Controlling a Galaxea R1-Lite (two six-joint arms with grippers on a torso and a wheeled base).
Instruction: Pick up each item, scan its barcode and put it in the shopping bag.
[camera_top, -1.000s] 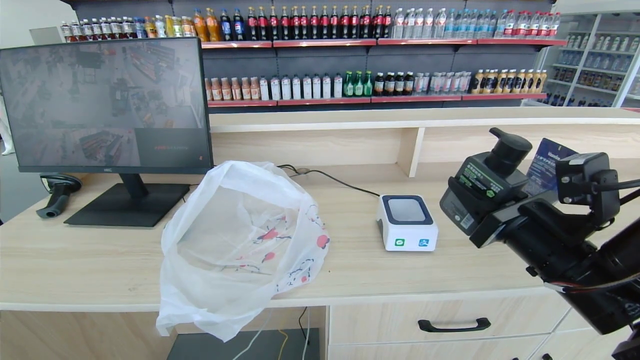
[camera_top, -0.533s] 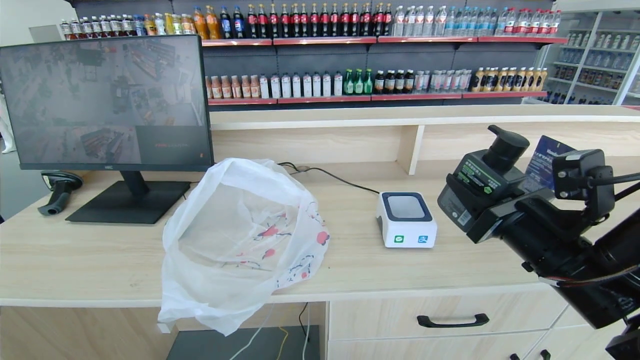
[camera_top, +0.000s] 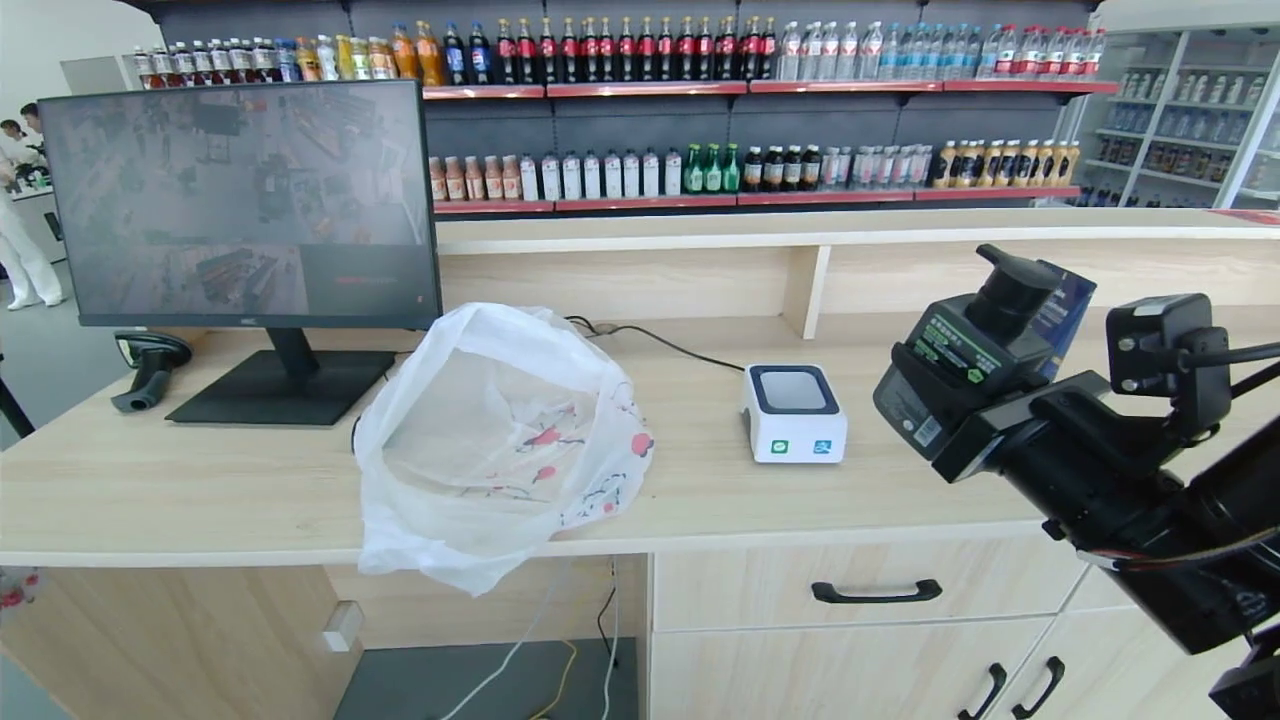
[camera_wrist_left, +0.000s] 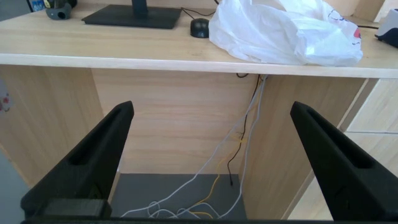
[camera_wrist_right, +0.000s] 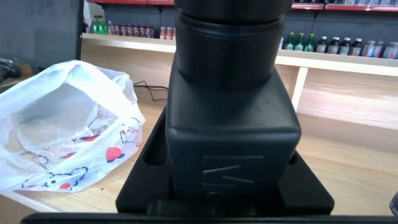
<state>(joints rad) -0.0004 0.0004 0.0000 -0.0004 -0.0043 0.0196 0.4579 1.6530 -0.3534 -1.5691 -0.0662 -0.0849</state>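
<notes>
A black square bottle (camera_top: 965, 355) with a round black cap and green-and-white labels hangs tilted above the counter's right part. My right gripper (camera_top: 978, 410) is shut on it, to the right of the white barcode scanner (camera_top: 793, 412). In the right wrist view the bottle (camera_wrist_right: 233, 118) stands between the dark fingers (camera_wrist_right: 146, 180). The white shopping bag (camera_top: 500, 440) with red prints lies open on the counter, left of the scanner, and hangs over the front edge. My left gripper (camera_wrist_left: 211, 162) is open and empty below the counter top, in front of the bag (camera_wrist_left: 286, 31).
A monitor (camera_top: 240, 210) and a handheld scanner (camera_top: 150, 365) stand at the counter's left, with a mouse (camera_wrist_left: 199, 28) by the bag. A blue card stand (camera_top: 1068, 295) is behind the bottle. Drawers (camera_top: 875, 592) sit under the counter, cables (camera_wrist_left: 242, 149) hang beneath it, and drink shelves line the back.
The whole head picture has shifted, so the camera moved: more of the cabinets under the counter shows. The right gripper still holds the black bottle in about the same pose.
</notes>
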